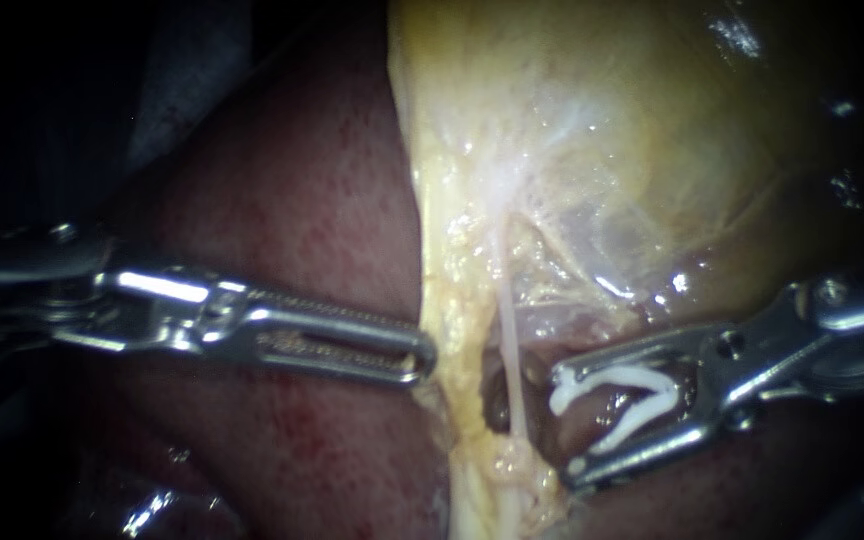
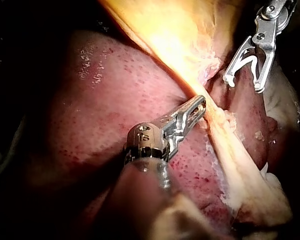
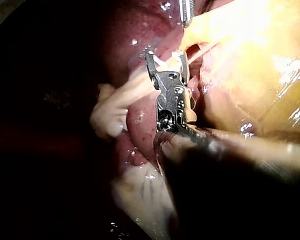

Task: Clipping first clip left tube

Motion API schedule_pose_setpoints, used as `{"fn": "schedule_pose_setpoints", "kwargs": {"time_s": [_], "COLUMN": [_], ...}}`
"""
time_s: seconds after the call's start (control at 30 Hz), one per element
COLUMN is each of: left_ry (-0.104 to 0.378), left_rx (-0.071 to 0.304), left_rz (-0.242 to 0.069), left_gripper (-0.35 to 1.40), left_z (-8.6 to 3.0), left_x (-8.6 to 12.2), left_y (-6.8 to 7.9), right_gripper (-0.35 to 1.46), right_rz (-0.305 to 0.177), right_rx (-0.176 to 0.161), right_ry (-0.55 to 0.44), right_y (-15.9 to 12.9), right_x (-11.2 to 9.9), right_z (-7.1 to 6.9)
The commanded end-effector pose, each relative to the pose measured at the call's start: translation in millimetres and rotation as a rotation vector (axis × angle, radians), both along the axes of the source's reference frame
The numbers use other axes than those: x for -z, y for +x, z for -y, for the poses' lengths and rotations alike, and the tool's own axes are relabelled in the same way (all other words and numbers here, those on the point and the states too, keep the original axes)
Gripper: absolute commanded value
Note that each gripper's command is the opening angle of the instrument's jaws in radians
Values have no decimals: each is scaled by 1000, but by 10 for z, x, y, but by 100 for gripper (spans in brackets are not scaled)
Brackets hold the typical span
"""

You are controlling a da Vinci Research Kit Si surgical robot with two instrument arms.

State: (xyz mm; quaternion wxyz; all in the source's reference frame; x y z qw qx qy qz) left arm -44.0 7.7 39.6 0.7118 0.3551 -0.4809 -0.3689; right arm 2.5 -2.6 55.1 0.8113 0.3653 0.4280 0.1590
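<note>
A thin pale tube runs down from the yellow gallbladder across a dark gap in the tissue. My right instrument comes in from the right, its jaws spread wide around an open white clip seated between them. The clip's tips lie just right of the tube, which is not between them. My left instrument reaches in from the left, its jaws shut on the edge of the yellow tissue. The left wrist view shows those jaws on that edge, with the clip beyond them.
Red liver fills the left and lower parts of the endoscope view, under the left instrument's shaft. In the right wrist view, pale fatty tissue lies beside the right instrument.
</note>
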Motion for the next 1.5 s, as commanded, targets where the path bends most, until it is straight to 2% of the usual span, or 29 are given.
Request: {"fn": "schedule_pose_setpoints", "kwargs": {"time_s": [0.03,0.23,0.63,1.03,1.5], "left_ry": [0,1,2,3,3], "left_rx": [0,0,-1,-1,-1], "left_rz": [0,1,2,2,2], "left_gripper": [-35,-35,-35,-35,-35], "left_z": [0,4,7,8,7], "left_x": [3,12,21,22,22], "left_y": [1,5,5,5,4], "right_gripper": [51,51,50,50,48], "right_rz": [0,-6,-8,-11,-23], "right_rx": [3,25,54,80,119], "right_ry": [0,6,4,9,6], "right_y": [2,14,33,52,71], "right_x": [-2,-15,-48,-62,-68], "right_z": [2,12,25,33,48]}}
